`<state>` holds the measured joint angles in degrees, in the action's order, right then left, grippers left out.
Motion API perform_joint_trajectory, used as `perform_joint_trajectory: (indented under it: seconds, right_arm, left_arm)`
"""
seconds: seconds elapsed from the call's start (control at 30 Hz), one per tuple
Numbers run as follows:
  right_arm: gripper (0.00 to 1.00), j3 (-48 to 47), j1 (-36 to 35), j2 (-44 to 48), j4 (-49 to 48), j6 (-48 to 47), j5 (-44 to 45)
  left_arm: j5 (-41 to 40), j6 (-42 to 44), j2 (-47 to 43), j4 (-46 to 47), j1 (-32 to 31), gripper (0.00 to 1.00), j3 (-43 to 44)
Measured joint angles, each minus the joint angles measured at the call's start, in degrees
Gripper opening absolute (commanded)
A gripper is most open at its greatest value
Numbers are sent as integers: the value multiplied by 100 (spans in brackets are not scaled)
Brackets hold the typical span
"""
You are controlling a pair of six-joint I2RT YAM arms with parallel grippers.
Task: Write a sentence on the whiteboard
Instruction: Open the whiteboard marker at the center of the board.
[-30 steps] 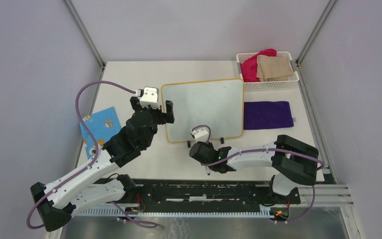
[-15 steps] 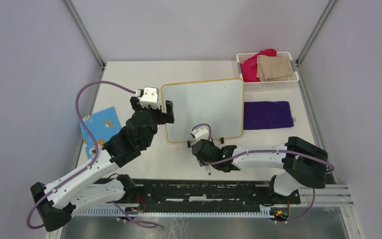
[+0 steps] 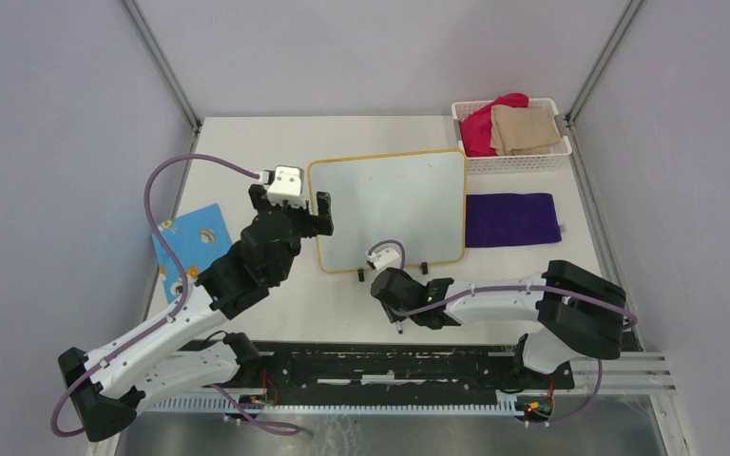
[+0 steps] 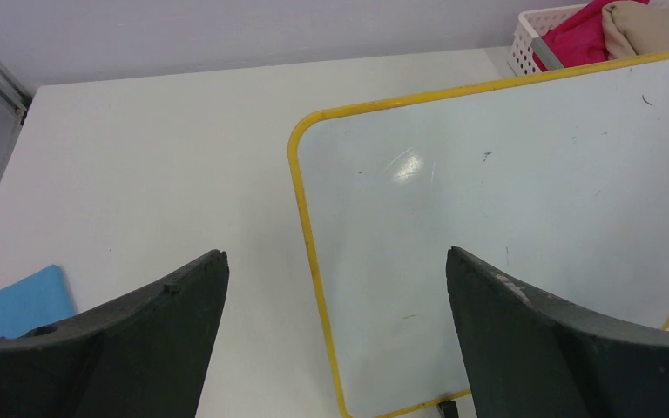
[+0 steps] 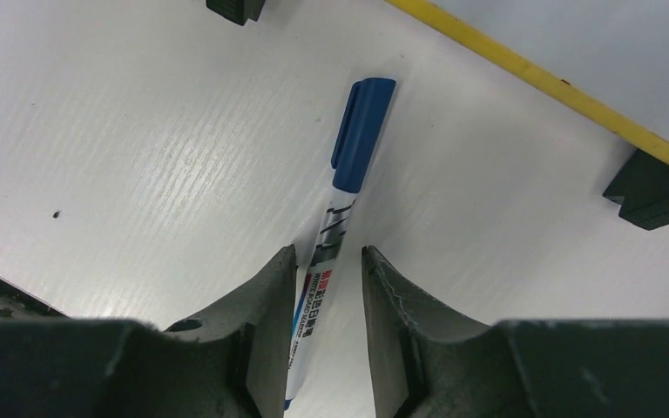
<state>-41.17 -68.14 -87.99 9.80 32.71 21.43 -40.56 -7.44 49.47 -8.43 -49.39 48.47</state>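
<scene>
The right hand (image 5: 329,257), shifted slightly beside the blank whiteboard's (image 3: 387,204) near edge, straddles the capped blue marker (image 5: 359,131) on the desk (image 3: 247,152), whether clenched I cannot tell, so writing hasn't started.

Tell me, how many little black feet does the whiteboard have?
2. Both stick out at the whiteboard's near edge: the left foot and the right foot, with the marker lying between them. More could hide underneath.

High rear overview, two close wrist views, whiteboard (image 3: 387,201) in all
</scene>
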Motion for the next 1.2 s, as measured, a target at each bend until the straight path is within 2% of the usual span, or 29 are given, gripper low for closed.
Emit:
perform_joint_trajectory:
  seconds: [0.07, 0.17, 0.43, 0.67, 0.8, 0.97, 1.07, 1.2]
  right_arm:
    - [35, 0, 11, -13, -31, -2, -48]
    - [27, 0, 33, -33, -81, -22, -94]
    - [0, 105, 79, -48, -396, -166, -133]
    - [0, 481, 103, 363, -483, -227, -195]
    - [0, 898, 103, 1246, -195, -385, -260]
    - [0, 1421, 101, 3222, -437, -861, -393]
    - [0, 1690, 101, 4271, -824, -1163, -415]
    - [0, 1934, 101, 5023, -1397, -1519, -498]
  left_arm:
    - [-2, 0, 0, -2, 0, 100, 0]
    - [-2, 0, 0, -2, 0, 100, 0]
    - [0, 0, 0, -2, -37, 100, 0]
    - [0, 0, -2, -4, -68, 100, 0]
    - [11, -2, -35, -13, -162, 100, 0]
    - [271, -116, -181, -238, -323, 100, 107]
    - [778, -442, -358, -369, -326, 100, 260]
    - [1869, -822, -798, -291, -326, 100, 323]
